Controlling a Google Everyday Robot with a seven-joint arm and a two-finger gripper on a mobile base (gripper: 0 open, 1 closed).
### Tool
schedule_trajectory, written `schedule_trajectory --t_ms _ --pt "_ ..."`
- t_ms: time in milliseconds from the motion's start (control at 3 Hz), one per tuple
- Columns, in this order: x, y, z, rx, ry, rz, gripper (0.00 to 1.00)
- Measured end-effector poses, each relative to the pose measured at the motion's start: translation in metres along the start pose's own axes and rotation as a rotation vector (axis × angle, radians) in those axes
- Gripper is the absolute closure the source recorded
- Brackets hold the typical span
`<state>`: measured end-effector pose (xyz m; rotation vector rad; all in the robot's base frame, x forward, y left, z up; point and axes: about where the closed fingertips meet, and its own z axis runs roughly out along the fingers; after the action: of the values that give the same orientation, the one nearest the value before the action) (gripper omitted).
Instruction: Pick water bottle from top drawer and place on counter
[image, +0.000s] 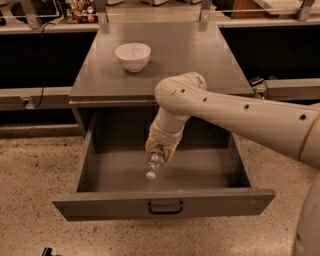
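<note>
The top drawer (165, 204) of the grey cabinet is pulled out, with a dark pull handle on its front panel. My gripper (160, 150) hangs over the middle of the drawer, shut on the water bottle (154, 164). The clear bottle is tilted, its white cap pointing down and toward the front, lifted above the drawer floor. The counter (190, 60) is the flat grey cabinet top behind and above the drawer.
A white bowl (132, 56) stands on the counter's left rear part. My arm (240, 112) reaches in from the right across the drawer. A pale shelf with metal posts (160, 15) runs behind the counter. Speckled floor (35, 175) lies to the left.
</note>
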<state>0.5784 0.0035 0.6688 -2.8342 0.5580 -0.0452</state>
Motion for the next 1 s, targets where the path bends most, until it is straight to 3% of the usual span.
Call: schedule_trajectory --t_ms 333,667,1000 --pt "0.015 0.018 -0.056 0.047 0.013 0.099 1.00" --pt "0.039 0.043 -0.108 0.059 0.007 0.200 1.00" --pt "0.070 0.053 -0.158 0.042 0.031 0.256 1.00"
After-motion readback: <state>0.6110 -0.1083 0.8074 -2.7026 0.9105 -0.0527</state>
